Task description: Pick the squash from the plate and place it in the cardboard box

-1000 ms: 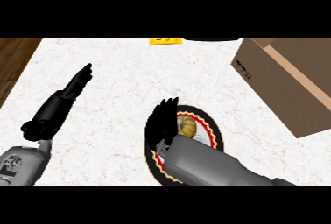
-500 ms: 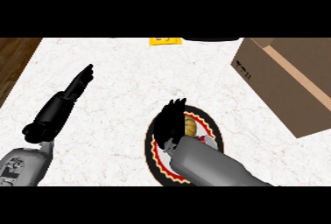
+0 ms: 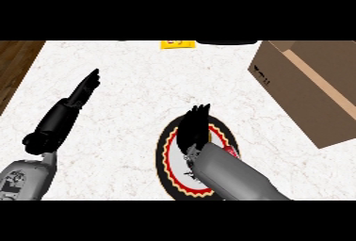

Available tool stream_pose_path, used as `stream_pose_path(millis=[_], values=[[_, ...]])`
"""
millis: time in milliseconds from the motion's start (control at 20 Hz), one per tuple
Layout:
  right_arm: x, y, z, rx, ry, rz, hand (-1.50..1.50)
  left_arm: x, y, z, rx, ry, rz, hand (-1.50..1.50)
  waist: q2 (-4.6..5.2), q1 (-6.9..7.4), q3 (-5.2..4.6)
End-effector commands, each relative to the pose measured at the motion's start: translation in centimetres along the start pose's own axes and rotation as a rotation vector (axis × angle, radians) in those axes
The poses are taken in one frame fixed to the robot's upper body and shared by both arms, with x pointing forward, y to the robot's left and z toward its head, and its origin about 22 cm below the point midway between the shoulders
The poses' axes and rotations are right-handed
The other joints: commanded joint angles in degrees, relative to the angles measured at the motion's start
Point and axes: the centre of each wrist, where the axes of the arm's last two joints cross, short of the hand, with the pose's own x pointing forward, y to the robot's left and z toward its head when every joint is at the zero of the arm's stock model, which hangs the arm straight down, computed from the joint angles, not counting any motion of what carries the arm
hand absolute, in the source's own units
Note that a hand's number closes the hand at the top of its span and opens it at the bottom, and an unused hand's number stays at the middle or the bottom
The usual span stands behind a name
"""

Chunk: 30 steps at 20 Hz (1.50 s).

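Squash cannot be seen in the head view: the right hand (image 3: 193, 128) lies over the plate (image 3: 165, 155) at lower centre of the frame and covers the middle of it, where the squash would sit. That hand's fingers point toward the top of the frame, bunched close together over the plate, and whether they curl round anything beneath cannot be told from here. The grey right forearm comes in from the lower right and hides the plate's lower right part; the plate's dark rim with its red and yellow zigzag band shows on the left side. The cardboard box (image 3: 306, 89) stands at the upper right of the white marbled desk (image 3: 139, 103), well apart from the plate. The left hand (image 3: 83, 89) lies at the upper left with fingers straight and holding nothing. A yellow item (image 3: 176, 44) sits at the top edge.
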Motion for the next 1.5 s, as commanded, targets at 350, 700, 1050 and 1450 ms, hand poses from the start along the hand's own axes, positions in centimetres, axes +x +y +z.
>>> stream_pose_path(millis=[350,700,1050,1450], values=[[-0.2,3.5,-2.1,-0.165,-0.119,0.075,1.50,1.1,-1.2,-0.6,-0.003,0.000,0.015,0.00,0.37,0.39,0.18],[-1.6,-0.4,-1.9,-0.298,-0.186,-0.025,1.50,0.0,0.2,-0.8,0.008,-0.006,-0.010,0.00,0.48,0.24,0.17],[-12.6,-3.2,-5.4,-0.506,-0.192,-0.666,1.50,0.0,-0.6,-0.3,-0.021,-0.029,0.010,0.00,1.52,1.35,0.32],[-14.8,-5.7,-7.1,-0.718,-0.146,-0.638,1.50,0.3,-0.2,0.3,-0.013,-0.008,-0.009,0.00,0.45,0.83,0.16]])
